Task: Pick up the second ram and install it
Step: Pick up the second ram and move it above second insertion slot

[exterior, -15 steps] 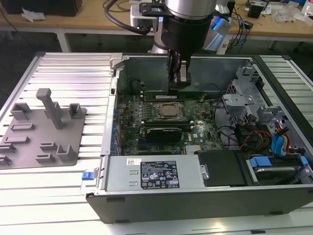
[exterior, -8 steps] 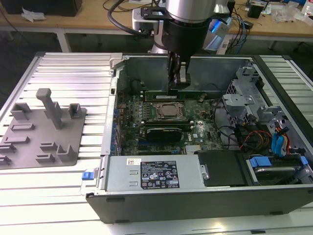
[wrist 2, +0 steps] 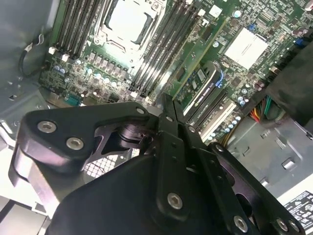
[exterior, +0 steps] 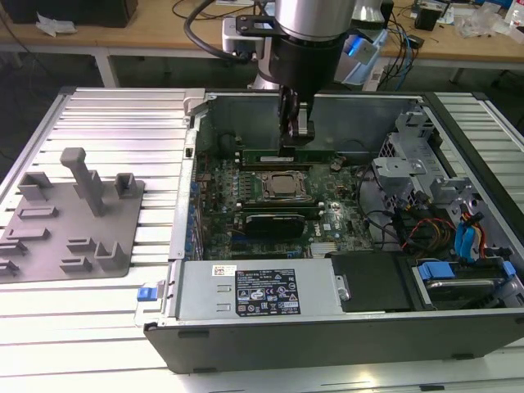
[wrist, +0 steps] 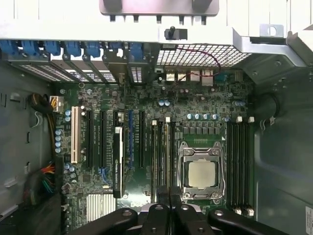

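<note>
The second ram [exterior: 266, 154] is a thin greenish stick held on edge in my gripper above the memory slots, beside the silver processor socket [exterior: 282, 184] inside the open computer case. My gripper [exterior: 291, 146] comes straight down onto its middle, and the fingers are pressed together on its top edge. In the first wrist view the black fingers [wrist: 161, 205] meet over the slots beside the socket [wrist: 201, 174], and the stick [wrist: 166, 152] runs out from under them. In the second wrist view the gripper [wrist 2: 165, 103] tapers to a shut tip above the board.
A grey fixture plate [exterior: 74, 213] with upright blocks lies on the ribbed table at the exterior view's left. Inside the case are a black card [exterior: 278, 223], a drive cage [exterior: 409, 172] with cables, and a power supply [exterior: 254, 291]. The case walls [exterior: 196, 164] stand close around the arm.
</note>
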Controlling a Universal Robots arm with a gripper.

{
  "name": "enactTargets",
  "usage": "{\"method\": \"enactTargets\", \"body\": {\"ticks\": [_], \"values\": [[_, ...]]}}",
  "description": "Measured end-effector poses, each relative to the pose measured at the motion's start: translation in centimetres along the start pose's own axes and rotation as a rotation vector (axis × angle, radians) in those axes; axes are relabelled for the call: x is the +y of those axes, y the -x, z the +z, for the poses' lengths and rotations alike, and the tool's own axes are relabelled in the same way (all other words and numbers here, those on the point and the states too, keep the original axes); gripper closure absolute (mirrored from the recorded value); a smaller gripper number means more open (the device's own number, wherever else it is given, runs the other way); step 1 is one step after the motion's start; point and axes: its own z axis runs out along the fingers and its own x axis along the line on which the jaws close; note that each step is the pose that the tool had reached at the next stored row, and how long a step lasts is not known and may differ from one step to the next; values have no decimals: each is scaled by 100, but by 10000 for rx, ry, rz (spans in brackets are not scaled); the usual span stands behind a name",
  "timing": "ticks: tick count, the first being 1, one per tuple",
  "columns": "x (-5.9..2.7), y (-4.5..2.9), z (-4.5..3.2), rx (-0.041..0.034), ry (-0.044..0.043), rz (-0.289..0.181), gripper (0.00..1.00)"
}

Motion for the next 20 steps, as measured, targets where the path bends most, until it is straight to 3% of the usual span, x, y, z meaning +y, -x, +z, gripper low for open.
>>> {"method": "enactTargets", "body": {"ticks": [6, 9, 13, 20], "values": [[-2, 54, 67, 1, 0, 0, 91], [-4, 135, 151, 0, 0, 0, 91], [-6, 190, 205, -2, -1, 0, 91], [-6, 204, 214, 0, 0, -1, 91]]}}
